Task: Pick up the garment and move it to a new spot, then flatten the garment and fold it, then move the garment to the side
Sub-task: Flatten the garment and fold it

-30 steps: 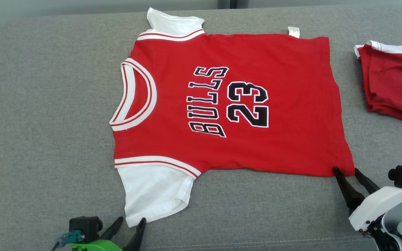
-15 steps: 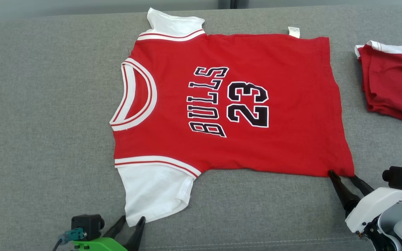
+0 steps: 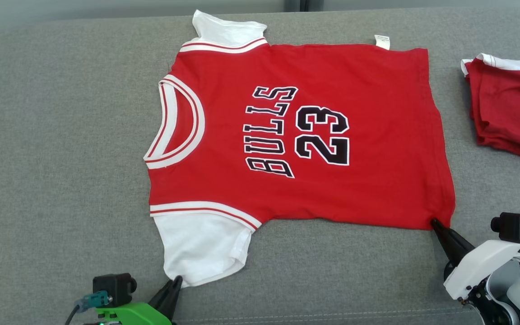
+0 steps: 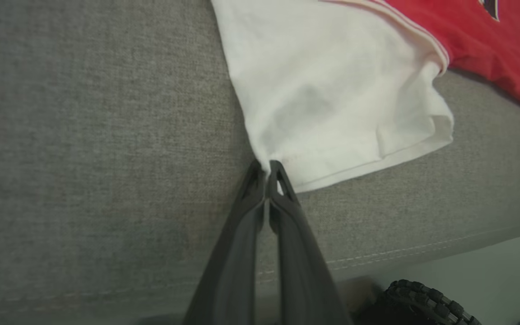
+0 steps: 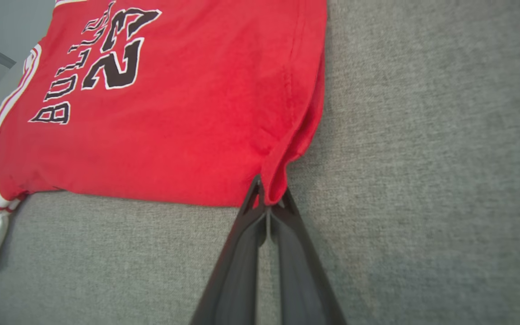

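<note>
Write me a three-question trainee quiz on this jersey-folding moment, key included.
1. True or false: the left gripper and the right gripper are both shut on the red jersey.
2. Pick one. The left gripper pinches: A the neckline, B a corner of the white sleeve, C the label.
3. Fill in: the right gripper holds the jersey's red ____ corner.
Key: 1 true; 2 B; 3 hem.
</note>
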Tool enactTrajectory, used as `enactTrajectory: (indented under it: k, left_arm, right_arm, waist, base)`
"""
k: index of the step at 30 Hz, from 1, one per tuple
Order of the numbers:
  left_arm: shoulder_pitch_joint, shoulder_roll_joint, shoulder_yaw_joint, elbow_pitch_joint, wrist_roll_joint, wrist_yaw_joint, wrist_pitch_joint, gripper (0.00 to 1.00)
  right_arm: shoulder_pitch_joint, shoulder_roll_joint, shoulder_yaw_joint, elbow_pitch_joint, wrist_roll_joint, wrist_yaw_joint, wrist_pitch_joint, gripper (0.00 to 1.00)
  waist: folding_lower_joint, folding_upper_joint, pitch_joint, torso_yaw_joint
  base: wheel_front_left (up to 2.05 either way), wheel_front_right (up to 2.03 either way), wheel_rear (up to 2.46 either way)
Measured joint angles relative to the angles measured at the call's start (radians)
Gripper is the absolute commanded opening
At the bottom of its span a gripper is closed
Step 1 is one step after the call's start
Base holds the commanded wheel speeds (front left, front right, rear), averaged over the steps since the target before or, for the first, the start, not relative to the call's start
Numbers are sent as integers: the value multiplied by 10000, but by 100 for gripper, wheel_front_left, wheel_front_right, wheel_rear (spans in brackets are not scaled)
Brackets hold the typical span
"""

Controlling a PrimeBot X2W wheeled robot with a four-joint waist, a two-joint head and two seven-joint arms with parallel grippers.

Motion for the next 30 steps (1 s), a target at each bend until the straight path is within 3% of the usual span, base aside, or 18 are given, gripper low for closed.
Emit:
enactTrajectory:
  k: [16, 21, 30]
  left_arm:
    - [-253, -435, 1352, -1590, -1708, -504, -257, 0]
    - [-440, -497, 2105, -1864, -2197, -500, -548, 0]
    - [-1246, -543, 2299, -1835, -2353, -500, -500, 0]
  right_arm:
    - [9, 113, -435, -192, 458, 257, -305, 0]
    - [8, 282, -483, -245, 662, 364, -305, 0]
    - [-145, 552, -767, -316, 1058, 552, -380, 0]
  waist:
    - [0, 0, -105, 111]
    - [0, 0, -29, 25]
    - [0, 0, 233, -220]
  base:
    - [0, 0, 0]
    - [0, 0, 0]
    - [0, 0, 0]
